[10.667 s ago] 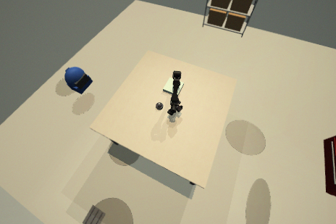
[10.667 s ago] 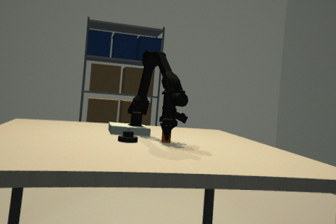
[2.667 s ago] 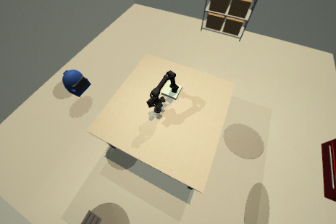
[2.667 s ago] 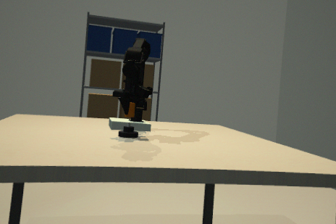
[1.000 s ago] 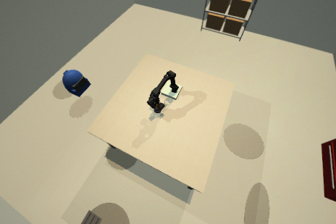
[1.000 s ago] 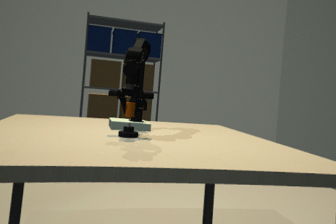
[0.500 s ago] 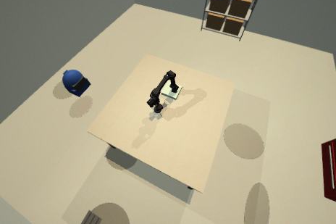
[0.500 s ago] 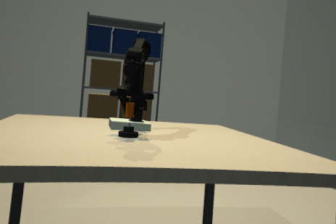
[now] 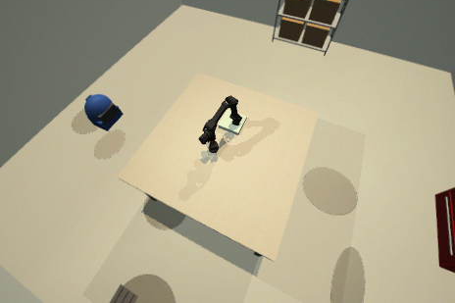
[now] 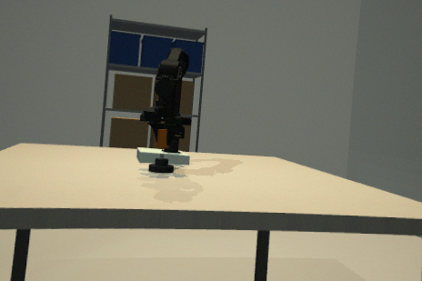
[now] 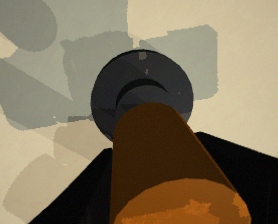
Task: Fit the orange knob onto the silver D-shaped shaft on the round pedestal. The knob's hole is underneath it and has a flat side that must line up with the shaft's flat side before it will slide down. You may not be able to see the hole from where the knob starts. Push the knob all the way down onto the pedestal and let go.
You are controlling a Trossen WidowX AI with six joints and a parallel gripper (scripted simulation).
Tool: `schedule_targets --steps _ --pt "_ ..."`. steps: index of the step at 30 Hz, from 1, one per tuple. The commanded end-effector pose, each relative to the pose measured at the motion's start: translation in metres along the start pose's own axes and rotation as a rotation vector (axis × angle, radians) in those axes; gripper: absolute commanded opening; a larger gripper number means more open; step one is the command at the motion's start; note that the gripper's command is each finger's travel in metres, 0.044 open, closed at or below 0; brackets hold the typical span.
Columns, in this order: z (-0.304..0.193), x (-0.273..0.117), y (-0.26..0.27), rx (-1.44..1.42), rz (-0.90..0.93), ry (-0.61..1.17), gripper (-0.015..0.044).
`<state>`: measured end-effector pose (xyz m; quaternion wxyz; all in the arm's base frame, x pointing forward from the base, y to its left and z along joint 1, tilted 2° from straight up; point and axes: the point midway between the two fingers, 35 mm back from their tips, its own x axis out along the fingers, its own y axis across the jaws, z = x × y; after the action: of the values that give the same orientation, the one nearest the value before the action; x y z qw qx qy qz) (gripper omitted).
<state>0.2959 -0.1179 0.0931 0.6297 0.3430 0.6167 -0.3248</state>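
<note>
The orange knob is held upright between the fingers of my gripper, which is shut on it. The black round pedestal stands on the table below. In the exterior view the knob is above the pedestal, in line with it from that side. A thin piece of the shaft shows below the knob. In the wrist view the knob's lower end overlaps the pedestal's raised middle and hides the shaft. The hole and both flat sides cannot be seen. In the top view gripper and pedestal merge into one dark shape.
The arm stands on a pale green base plate, behind the pedestal in the exterior view. The wooden table carries them. Shelving and a blue helmet are away from the table.
</note>
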Motion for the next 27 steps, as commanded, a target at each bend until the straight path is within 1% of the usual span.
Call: schedule_targets --steps 1,6,27 --pt "0.0 0.009 0.0 0.01 -0.001 0.0 0.0" --pt "-0.001 0.023 -0.001 0.01 -0.001 0.001 0.0" --pt "-0.004 0.022 -0.003 0.006 -0.002 0.001 0.0"
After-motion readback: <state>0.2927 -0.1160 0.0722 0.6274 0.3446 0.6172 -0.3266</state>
